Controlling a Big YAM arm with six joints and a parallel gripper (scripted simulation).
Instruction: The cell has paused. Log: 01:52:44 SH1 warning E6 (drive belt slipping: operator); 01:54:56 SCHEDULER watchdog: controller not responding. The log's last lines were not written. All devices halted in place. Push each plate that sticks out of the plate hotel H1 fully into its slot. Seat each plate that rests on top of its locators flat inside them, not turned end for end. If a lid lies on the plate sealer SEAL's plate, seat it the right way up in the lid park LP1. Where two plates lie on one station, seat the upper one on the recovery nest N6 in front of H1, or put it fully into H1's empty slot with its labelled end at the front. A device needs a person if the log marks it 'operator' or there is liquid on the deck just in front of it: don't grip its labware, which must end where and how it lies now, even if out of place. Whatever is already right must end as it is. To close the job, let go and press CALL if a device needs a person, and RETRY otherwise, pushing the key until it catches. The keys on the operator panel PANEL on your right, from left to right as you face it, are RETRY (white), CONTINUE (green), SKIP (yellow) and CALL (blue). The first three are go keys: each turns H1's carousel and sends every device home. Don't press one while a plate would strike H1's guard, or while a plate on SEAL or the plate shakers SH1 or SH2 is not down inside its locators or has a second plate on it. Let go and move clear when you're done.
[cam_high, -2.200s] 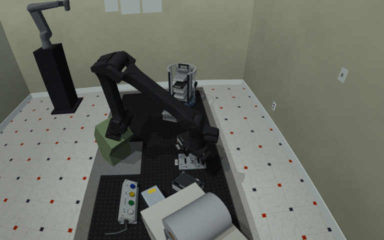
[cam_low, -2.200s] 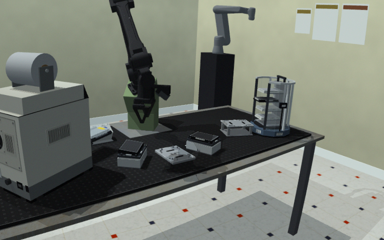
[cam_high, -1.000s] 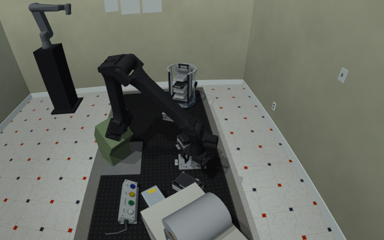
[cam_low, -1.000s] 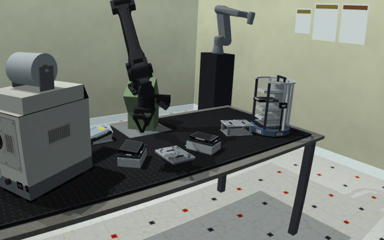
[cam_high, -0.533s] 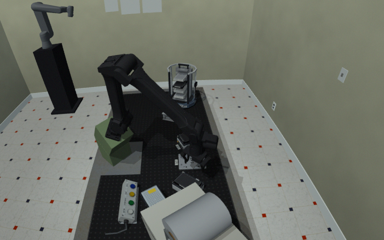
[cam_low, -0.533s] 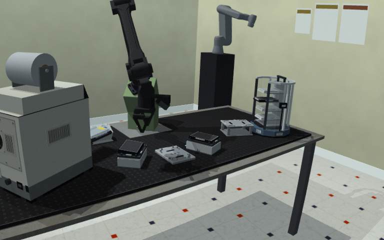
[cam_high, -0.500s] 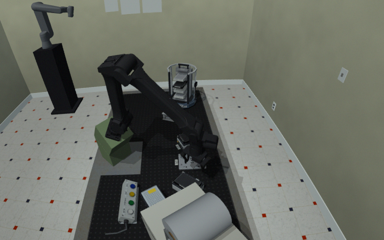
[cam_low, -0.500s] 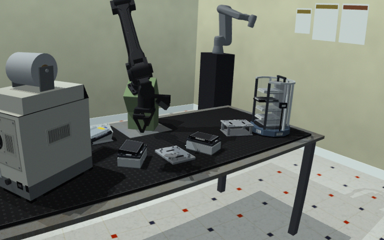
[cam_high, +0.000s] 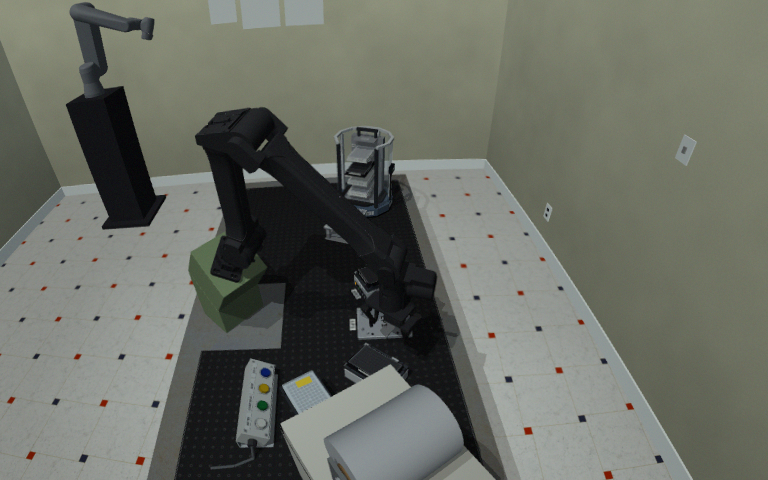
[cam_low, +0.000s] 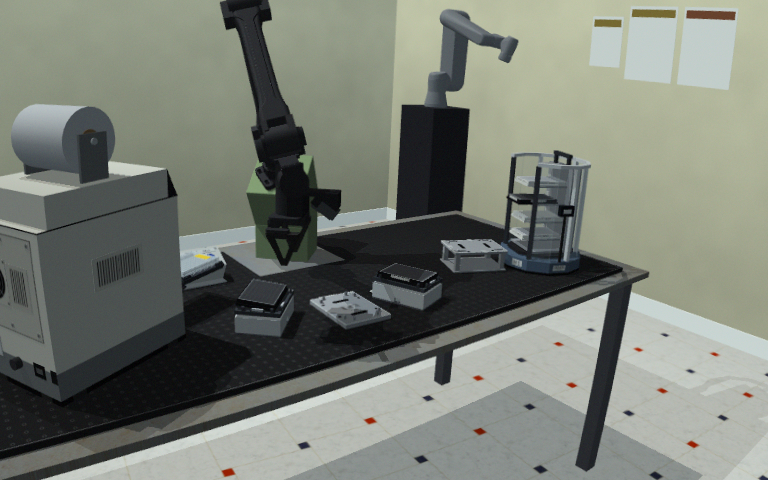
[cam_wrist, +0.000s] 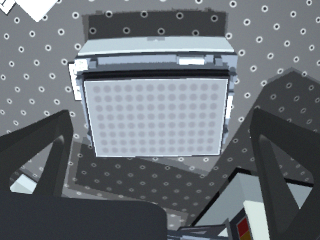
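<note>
Hanging wide open and empty above the shaker's well plate (cam_wrist: 156, 116), the gripper (cam_wrist: 163, 160) shows cropped fingers — tips in view.

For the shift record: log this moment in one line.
pincer: open, empty | position: above shaker plate, not touching | plate: dark frame, well grid up | hotel: untouched
</note>
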